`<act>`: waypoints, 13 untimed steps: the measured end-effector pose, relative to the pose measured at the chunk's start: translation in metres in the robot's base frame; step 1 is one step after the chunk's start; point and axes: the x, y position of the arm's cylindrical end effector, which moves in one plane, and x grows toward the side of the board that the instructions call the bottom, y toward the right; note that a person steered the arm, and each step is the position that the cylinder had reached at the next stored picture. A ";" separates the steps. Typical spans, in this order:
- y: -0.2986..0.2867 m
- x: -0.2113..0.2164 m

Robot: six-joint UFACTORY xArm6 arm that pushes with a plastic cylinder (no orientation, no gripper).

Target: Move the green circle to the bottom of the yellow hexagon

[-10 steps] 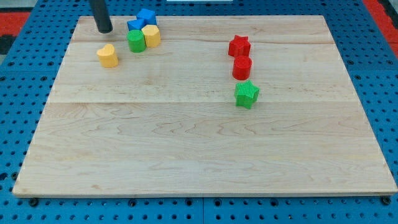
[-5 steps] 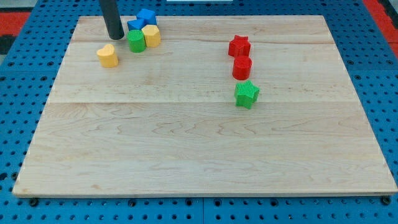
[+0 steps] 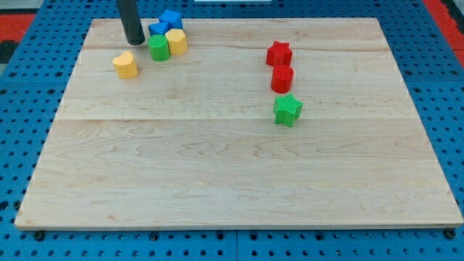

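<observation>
Camera view, squat green circle (image 3: 159, 48) touching yellow hexagon (image 3: 176, 41), my tip (image 3: 134, 41) beside it

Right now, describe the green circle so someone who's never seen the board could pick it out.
Look at the wooden board, in the cluster near the corner at the view's top left. The green circle is the short round green block touching the yellow hexagon on its left, below the blue blocks, just right of my tip. The only other green block is star-shaped, far right.
</observation>
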 end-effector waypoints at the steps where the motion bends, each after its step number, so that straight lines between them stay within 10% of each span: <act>1: 0.001 0.000; 6: 0.035 0.005; 11: 0.145 0.183; 13: 0.248 0.162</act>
